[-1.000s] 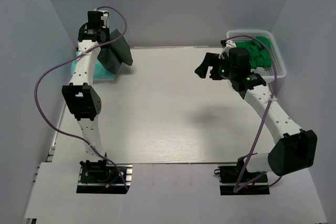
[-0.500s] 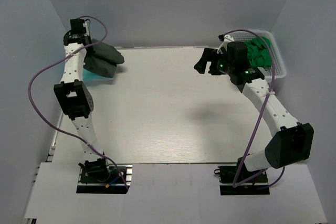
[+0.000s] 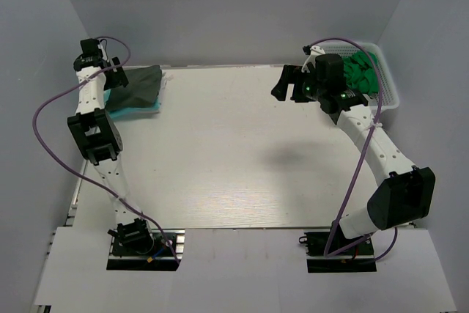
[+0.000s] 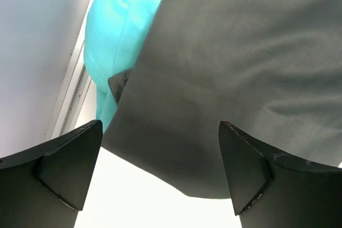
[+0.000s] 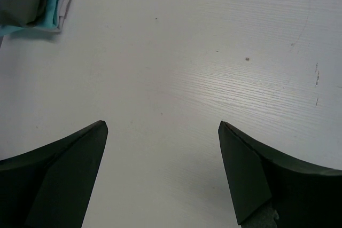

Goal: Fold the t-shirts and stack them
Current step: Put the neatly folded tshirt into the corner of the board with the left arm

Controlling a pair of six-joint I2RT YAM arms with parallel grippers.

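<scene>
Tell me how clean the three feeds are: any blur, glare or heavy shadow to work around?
Top external: sharp and evenly lit, only a faint shadow on the table mid-right. Left wrist: the dark shirt fills the frame, weave readable; the teal shirt is vivid, its folds clear. Right wrist: wood grain crisp, no glare; the fingers are flat black shapes.

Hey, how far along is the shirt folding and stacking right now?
Done: the dark grey-green shirt lies folded on the mint-teal shirt at the far left corner. In hand: nothing; the left gripper is open at that stack, and the right gripper is open over the table. Left: the bright green shirts sit crumpled in the basket.
</scene>
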